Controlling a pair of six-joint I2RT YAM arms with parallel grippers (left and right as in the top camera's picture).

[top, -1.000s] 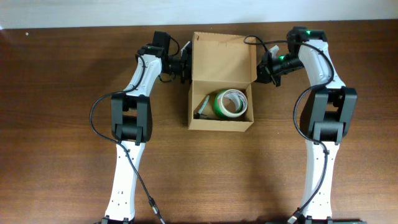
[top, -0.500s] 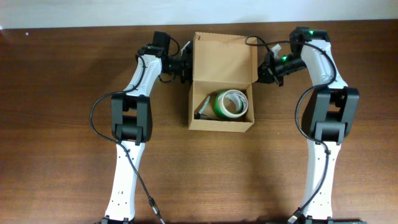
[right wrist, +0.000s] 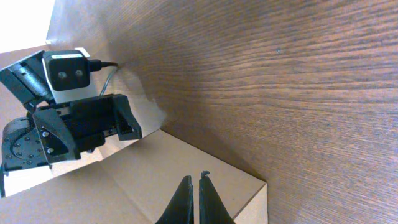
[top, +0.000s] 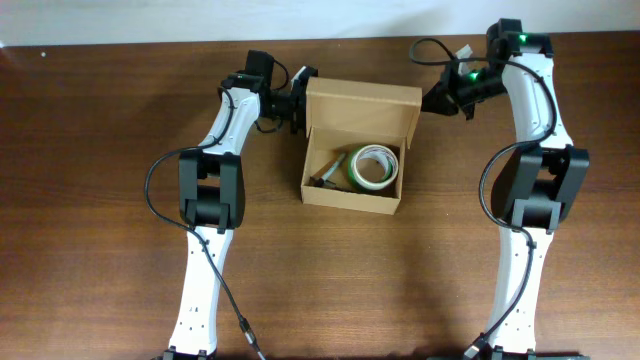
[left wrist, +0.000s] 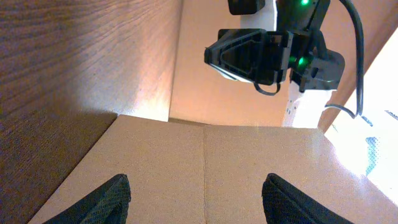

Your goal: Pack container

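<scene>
Container (top: 352, 197) lid between left hand (left wrist: 196, 183), spread, and right hand (right wrist: 194, 186), pinched.

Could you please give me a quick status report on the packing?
Left pincer open at left edge of lid. Right pincer shut near the lid's right corner. Container not yet closed, tape roll inside. Nothing seen blocking the lid.

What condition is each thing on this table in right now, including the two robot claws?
Tan cardboard box: open, its hinged lid raised partway over the opening.
Green tape roll: lying inside the box.
Small grey item: inside, beside the roll.
Left gripper: open, at the lid's left edge.
Right gripper: shut, beside the lid's right edge.
</scene>
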